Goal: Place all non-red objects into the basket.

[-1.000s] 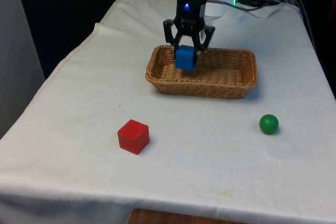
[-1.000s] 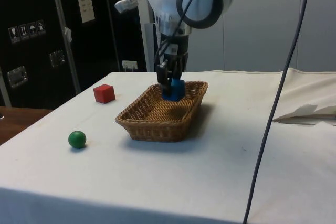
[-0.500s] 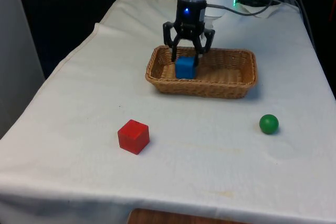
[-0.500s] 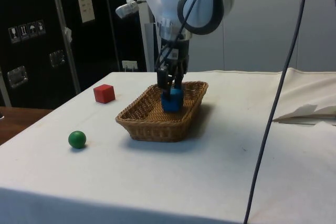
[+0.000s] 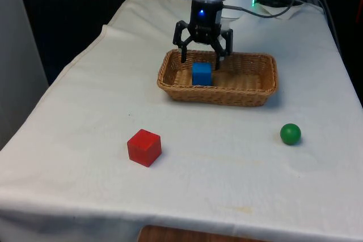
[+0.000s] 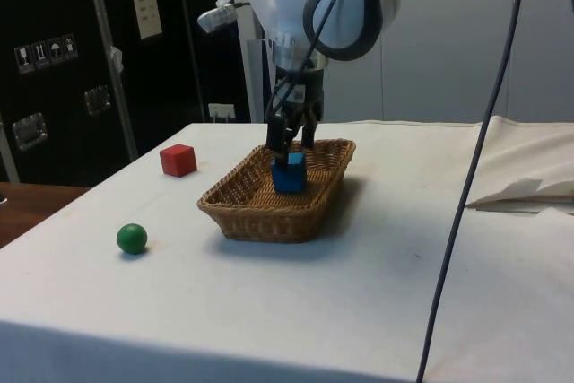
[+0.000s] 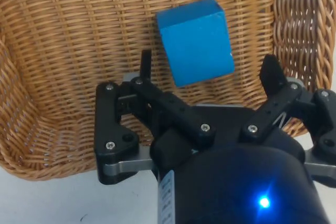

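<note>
Progress: blue block (image 5: 201, 74) lies in the basket (image 5: 249, 96), hand (image 5: 202, 56) spread open above it, holding nothing. Green ball (image 5: 290, 134) waits on the surface (image 5: 79, 117); red block (image 5: 144, 147) stays.

Basket (image 5: 249, 96) toward the tabletop's (image 5: 85, 111) far edge, small cube (image 5: 201, 74) inside at its end on the front view's left. Larger cube (image 5: 144, 147) nearer the near edge, left of centre; ball (image 5: 290, 134) toward the right edge.
</note>
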Tool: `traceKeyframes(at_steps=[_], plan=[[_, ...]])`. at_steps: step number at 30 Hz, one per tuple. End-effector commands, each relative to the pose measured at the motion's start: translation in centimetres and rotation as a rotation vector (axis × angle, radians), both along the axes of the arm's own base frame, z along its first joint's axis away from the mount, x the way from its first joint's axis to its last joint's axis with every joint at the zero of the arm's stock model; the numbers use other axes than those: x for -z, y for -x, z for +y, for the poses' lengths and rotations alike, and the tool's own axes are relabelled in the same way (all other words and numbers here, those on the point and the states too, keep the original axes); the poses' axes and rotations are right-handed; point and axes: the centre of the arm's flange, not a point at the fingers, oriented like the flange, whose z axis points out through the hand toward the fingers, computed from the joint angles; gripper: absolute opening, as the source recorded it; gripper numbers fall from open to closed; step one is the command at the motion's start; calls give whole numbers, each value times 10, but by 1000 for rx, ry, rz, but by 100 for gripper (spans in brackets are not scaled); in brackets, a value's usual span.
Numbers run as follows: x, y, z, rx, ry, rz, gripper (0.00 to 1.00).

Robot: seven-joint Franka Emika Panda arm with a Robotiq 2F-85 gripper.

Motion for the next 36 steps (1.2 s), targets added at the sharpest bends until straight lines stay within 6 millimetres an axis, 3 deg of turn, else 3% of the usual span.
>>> traceKeyframes(at_steps=[1,15,36], plan=[[-2,-1,0,0,-1,-4,100],[-55,-13,7,-35,-24,-26,100],[-95,-48,42,-100,-40,-47,100]])
